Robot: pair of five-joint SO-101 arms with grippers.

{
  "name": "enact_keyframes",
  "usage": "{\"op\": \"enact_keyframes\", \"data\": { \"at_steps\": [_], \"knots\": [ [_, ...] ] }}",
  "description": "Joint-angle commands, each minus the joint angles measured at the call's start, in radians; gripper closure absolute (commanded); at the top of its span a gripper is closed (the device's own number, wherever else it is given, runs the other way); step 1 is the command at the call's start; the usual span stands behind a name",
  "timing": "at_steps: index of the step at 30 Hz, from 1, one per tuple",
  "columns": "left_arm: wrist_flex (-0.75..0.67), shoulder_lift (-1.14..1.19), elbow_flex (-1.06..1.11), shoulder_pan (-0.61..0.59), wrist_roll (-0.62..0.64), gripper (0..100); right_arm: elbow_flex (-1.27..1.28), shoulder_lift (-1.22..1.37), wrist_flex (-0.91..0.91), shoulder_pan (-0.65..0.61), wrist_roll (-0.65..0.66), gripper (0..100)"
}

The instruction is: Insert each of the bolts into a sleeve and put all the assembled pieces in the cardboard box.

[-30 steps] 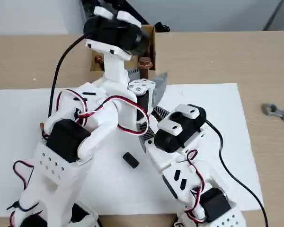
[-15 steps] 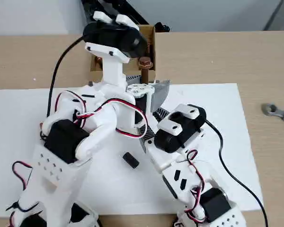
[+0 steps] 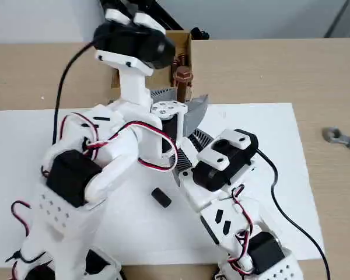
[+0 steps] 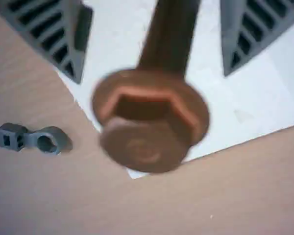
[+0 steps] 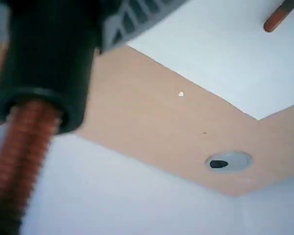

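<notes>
A copper bolt (image 4: 149,127) with a hex head sits with its shank between the grey fingers (image 4: 54,34) of my left gripper (image 4: 152,44), which is open around it. From above, the bolt's head (image 3: 182,74) stands just in front of the cardboard box (image 3: 184,42). My right gripper (image 5: 63,19) is shut on a black sleeve (image 5: 49,73), and the bolt's threaded end (image 5: 19,152) pokes out of that sleeve. Both grippers meet over the far middle of the white sheet, the left gripper (image 3: 179,102) just beyond the right gripper (image 3: 186,150). Another black sleeve (image 3: 161,197) lies loose on the sheet.
A white paper sheet (image 3: 268,151) covers the wooden table. A grey wrench-like part (image 3: 341,137) lies on the bare wood at the right, also seen as the grey part (image 4: 34,139). A second copper bolt's tip (image 5: 277,17) rests on the sheet. A round table grommet (image 5: 228,161) shows.
The left arm has swung slightly left and the bolt's head has shifted slightly right. The right arm has shifted a little right.
</notes>
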Motion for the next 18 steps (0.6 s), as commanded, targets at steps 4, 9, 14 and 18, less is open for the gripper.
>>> {"op": "enact_keyframes", "data": {
  "at_steps": [4, 9, 14, 18],
  "knots": [
    [-0.006, -0.008, -0.048, 0.002, 0.003, 86, -0.014, -0.016, -0.031, -0.001, 0.014, 99.5],
    [-0.068, -0.006, -0.042, 0.005, -0.121, 100, -0.014, -0.016, -0.031, -0.001, 0.014, 99.5],
    [-0.066, -0.009, -0.042, 0.005, -0.132, 100, -0.014, -0.016, -0.031, -0.001, 0.014, 99.5],
    [-0.043, -0.012, -0.042, 0.006, -0.132, 100, -0.014, -0.016, -0.031, -0.001, 0.014, 99.5]
  ]
}}
